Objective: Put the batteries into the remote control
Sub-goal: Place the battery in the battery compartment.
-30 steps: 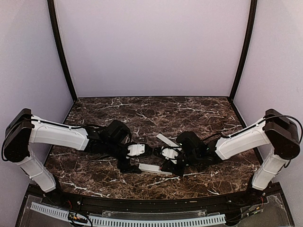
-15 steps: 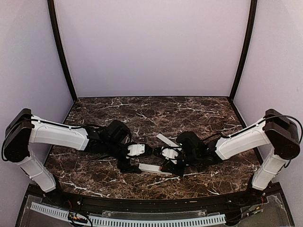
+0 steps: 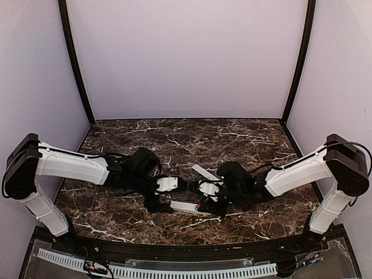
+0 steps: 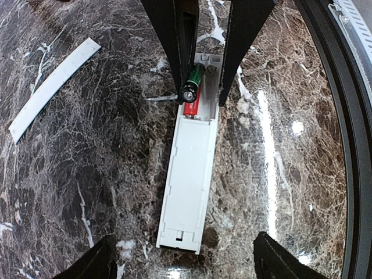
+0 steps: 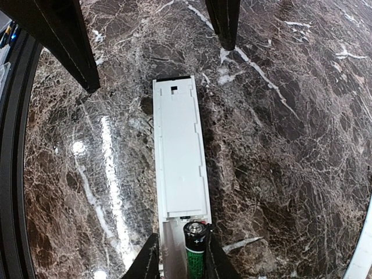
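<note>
The white remote control [image 4: 189, 174] [image 5: 179, 157] [image 3: 189, 207] lies back-up on the marble, its battery slot open at the end under my right gripper [image 5: 180, 238] [image 4: 203, 96] [image 3: 210, 203]. A red battery [image 4: 192, 107] lies in the slot. The dark green battery [image 5: 196, 251] [image 4: 194, 80] rests tilted on top of it, its plus end raised. It leans on one right finger, with a gap to the other, so the right gripper is slightly open. My left gripper [image 4: 189, 261] [image 5: 159, 67] stands wide open astride the remote's other end, touching nothing.
The thin white cover plate [image 4: 51, 86] [image 3: 203, 172] lies loose on the marble behind the remote, beyond the right gripper. The table's black front rail [image 4: 343, 116] runs close along the remote's near side.
My right gripper's jaws have eased apart a little around the green battery. Both arms and the remote stay where they were.
</note>
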`<state>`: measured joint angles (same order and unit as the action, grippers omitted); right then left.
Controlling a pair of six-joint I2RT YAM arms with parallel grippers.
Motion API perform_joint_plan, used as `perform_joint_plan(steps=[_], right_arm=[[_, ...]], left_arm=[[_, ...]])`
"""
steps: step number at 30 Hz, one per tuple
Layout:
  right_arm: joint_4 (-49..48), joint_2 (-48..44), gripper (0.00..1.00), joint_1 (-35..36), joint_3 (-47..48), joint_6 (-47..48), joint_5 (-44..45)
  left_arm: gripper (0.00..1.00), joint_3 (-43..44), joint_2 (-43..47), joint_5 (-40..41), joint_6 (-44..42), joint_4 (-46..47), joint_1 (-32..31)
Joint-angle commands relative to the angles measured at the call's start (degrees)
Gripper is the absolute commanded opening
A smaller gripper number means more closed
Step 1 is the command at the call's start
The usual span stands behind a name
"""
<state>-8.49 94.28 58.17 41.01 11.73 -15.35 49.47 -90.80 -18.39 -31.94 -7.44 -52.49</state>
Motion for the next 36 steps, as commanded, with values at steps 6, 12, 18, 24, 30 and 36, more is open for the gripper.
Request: perform_joint_plan(steps=[6, 12, 18, 24, 30, 36], right_arm=[[1.02, -1.70, 0.27, 0.53, -0.76, -0.28, 1.01], [1.11, -1.78, 0.28, 1.05, -0.89, -0.54, 1.14], [1.44, -1.55, 0.29, 1.38, -0.81, -1.16, 1.43], [0.17, -1.56, 0.30, 1.35, -1.36, -1.22, 1.18], [-0.46, -1.49, 0.30, 1.37, -1.55, -1.27, 0.63], [-0.45, -1.12, 0.30, 1.37, -1.64, -1.34, 0.73]], left_arm=[[0.80, 1.04, 0.31, -0.45, 0.04, -1.48, 0.48], [0.80, 0.94, 0.28, -1.23, 0.47, -0.50, 0.49], [0.69, -0.55, 1.63, -1.83, 3.71, 5.79, 0.42], [0.51, -11.61, 6.72, -9.99, 5.53, 29.56, 0.26], [0.45, -12.54, 0.37, -11.38, -3.57, 36.35, -3.25], [0.48, -10.70, -6.74, -10.31, -11.89, 41.19, -4.70]])
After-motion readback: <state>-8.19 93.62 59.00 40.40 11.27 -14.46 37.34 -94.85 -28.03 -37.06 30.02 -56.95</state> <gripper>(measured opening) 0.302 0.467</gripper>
